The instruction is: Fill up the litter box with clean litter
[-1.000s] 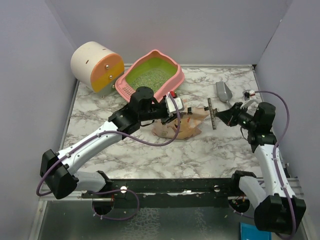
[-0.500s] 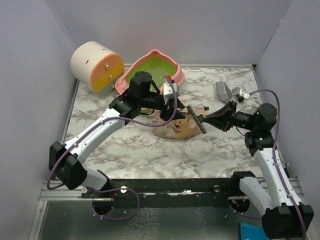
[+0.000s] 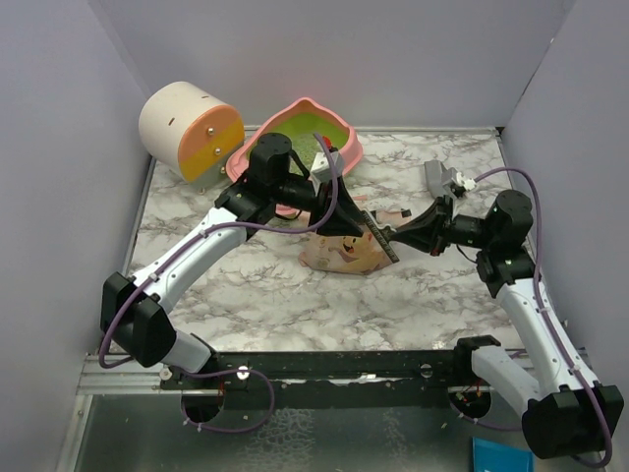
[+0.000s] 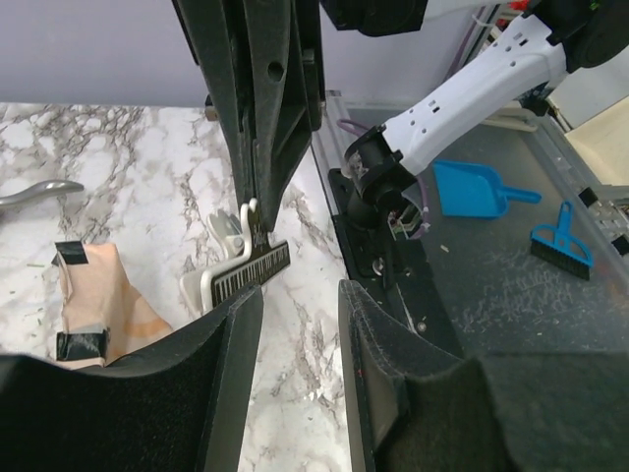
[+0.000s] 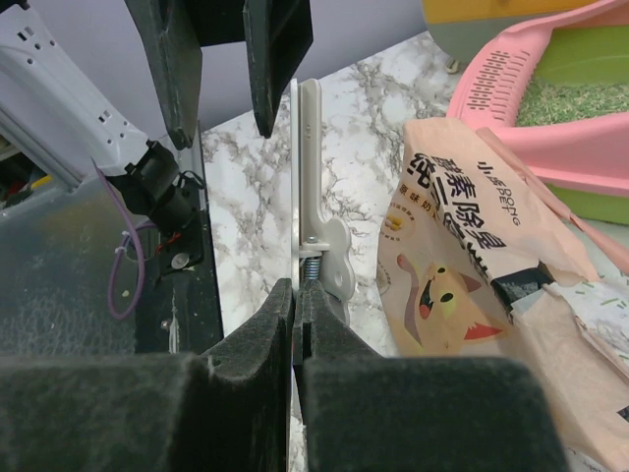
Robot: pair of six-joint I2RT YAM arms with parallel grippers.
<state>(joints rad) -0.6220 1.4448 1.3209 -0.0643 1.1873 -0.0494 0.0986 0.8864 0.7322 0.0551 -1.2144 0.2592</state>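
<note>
The pink litter box (image 3: 349,141) stands at the back centre with pale greenish litter (image 3: 307,146) inside; its slotted lip (image 5: 511,103) and litter (image 5: 575,98) show in the right wrist view. My left gripper (image 3: 341,208) is open and empty above the table between the box and the tan cat bag (image 3: 344,254); its jaws (image 4: 300,295) frame bare marble. My right gripper (image 3: 395,234) is shut on a long black-and-white bag clip (image 3: 378,234), held just right of the bag. The clip (image 5: 307,177) slants in the air beside the bag (image 5: 462,275), and also shows in the left wrist view (image 4: 246,275).
A cream-and-orange cylinder (image 3: 187,128) stands at the back left. A grey metal scoop (image 3: 437,175) lies at the back right. A blue dustpan (image 4: 472,187) and brush (image 4: 565,241) lie in the dark tray beyond the table's near edge.
My right gripper has carried the clip leftward to the bag's right edge. My left arm has risen a little and stayed in much the same place.
</note>
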